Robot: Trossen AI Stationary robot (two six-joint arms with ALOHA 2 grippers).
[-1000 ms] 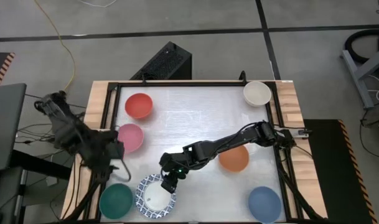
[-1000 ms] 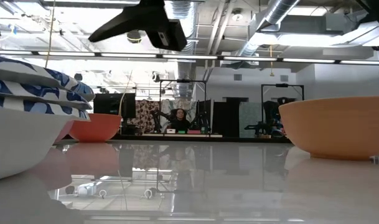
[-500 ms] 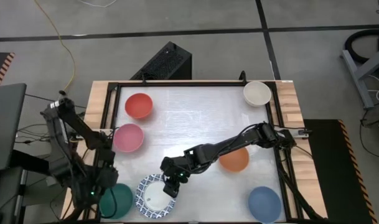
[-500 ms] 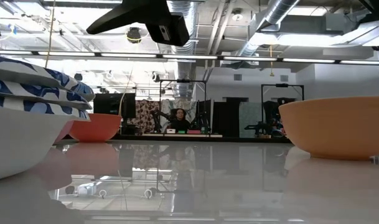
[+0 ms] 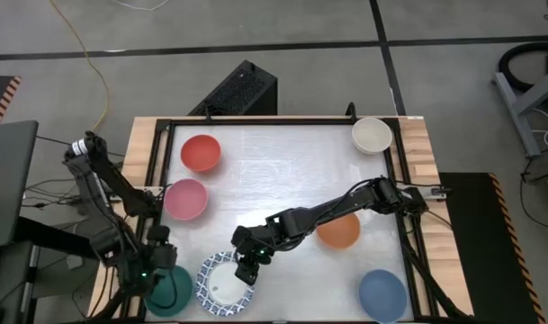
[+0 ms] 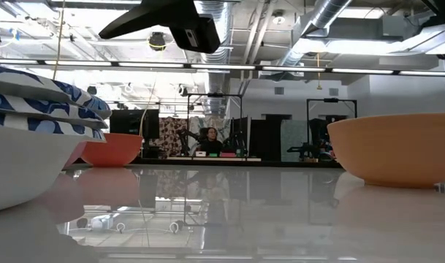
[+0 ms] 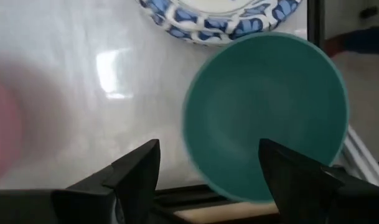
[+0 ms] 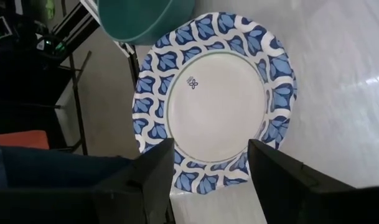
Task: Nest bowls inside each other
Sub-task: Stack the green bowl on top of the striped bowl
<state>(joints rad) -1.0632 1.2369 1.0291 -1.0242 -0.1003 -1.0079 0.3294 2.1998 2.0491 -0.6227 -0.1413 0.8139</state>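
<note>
Several bowls stand on the white table. The green bowl [image 5: 173,293] sits at the near left, beside a stack of white bowls with blue-patterned rims [image 5: 225,283]. Behind them are the pink bowl [image 5: 185,199] and the red bowl [image 5: 201,153]. The orange bowl [image 5: 338,230], the blue bowl [image 5: 382,294] and the cream bowl [image 5: 372,135] are on the right side. My left gripper [image 7: 211,171] hangs open above the green bowl's [image 7: 264,112] left rim. My right gripper [image 8: 211,168] hangs open above the patterned stack's [image 8: 217,99] rim. Neither touches anything.
A black metal frame [image 5: 282,121] runs around the table top, close to the green bowl and the patterned stack. Bare table [image 5: 282,171] lies in the middle and at the far side. In the low view a dark arm part [image 6: 185,29] hangs overhead.
My left gripper has swung from beside the pink bowl toward the table's near edge and gone down, ending over the green bowl. Its fingers have stayed open. My right arm and all the bowls have kept still.
</note>
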